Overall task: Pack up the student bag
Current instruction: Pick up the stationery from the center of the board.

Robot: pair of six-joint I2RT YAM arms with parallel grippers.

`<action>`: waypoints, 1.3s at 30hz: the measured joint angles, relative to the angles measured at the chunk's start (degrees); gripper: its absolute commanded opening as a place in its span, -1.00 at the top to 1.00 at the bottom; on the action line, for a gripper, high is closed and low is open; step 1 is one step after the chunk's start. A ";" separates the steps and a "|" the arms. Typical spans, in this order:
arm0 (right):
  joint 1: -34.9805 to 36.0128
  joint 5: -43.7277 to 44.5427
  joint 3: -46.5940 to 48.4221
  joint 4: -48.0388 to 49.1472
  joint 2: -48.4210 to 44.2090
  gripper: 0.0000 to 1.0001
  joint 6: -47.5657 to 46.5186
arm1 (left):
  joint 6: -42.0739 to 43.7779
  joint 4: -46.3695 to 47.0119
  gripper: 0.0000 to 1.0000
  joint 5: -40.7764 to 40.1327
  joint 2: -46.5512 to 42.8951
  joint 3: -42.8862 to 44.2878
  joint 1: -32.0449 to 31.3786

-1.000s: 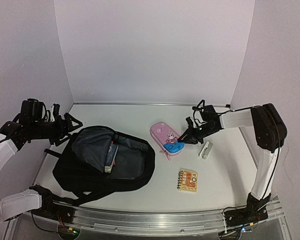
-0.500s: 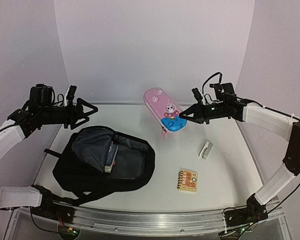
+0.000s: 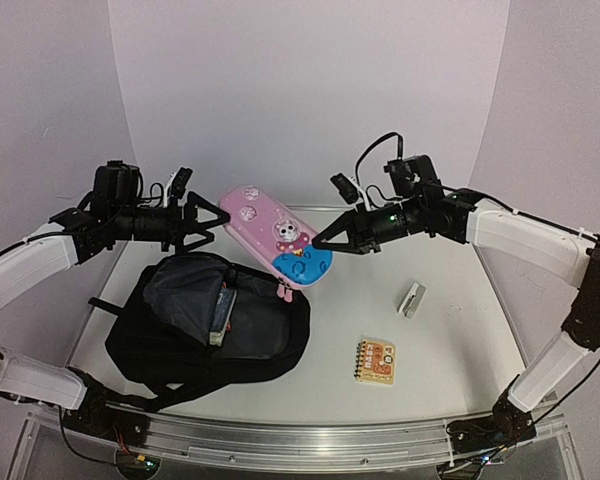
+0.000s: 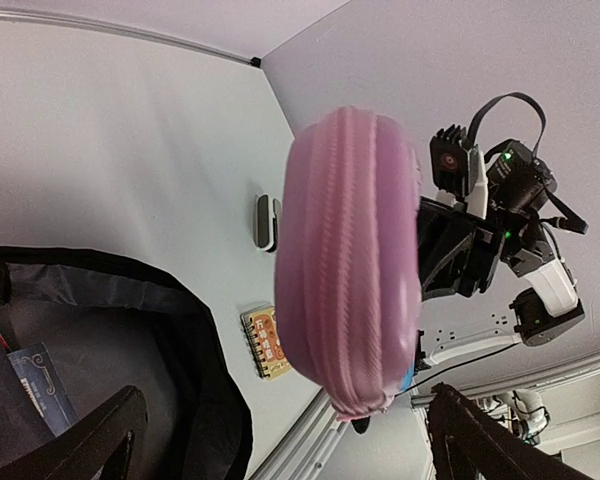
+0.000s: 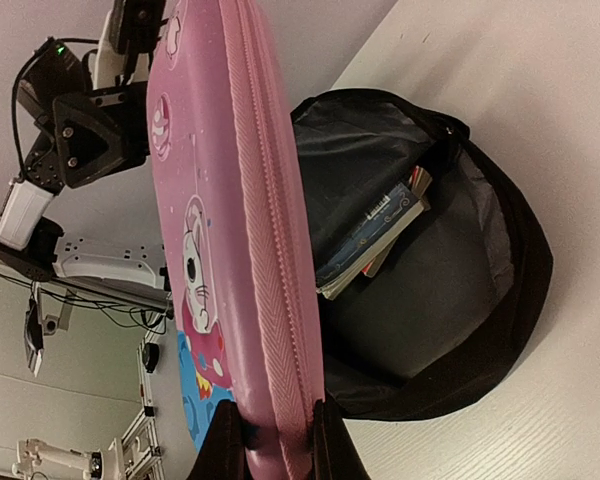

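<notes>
One student bag, one pink case, one notepad, one white box

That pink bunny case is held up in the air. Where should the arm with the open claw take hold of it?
Grip the pink case by its free pink end; the right gripper pinches the blue end. The left gripper, open, probably does best coming in end-on from its own side, closing on the two flat faces: the case faces it edge-on and is thin.
</notes>
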 measured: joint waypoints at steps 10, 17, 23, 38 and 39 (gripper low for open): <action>2.25 -1.58 0.92 -2.10 0.57 1.00 -2.80 | -5.42 7.34 -0.52 4.91 1.96 -0.33 0.00; 2.50 -1.55 1.48 -3.58 1.70 1.00 -4.54 | -8.81 9.91 0.47 6.80 3.65 -0.46 0.00; 2.67 2.29 2.36 -4.13 1.76 -0.20 -3.19 | -11.25 11.71 0.72 6.52 3.91 -1.19 0.07; 2.71 13.89 -14.24 16.39 -10.23 -0.91 16.82 | -25.49 27.35 0.77 -5.86 -4.56 -10.31 0.12; 2.75 13.66 -15.09 18.03 -10.28 -0.91 18.07 | -26.15 28.42 0.76 -5.98 -4.61 -10.32 0.14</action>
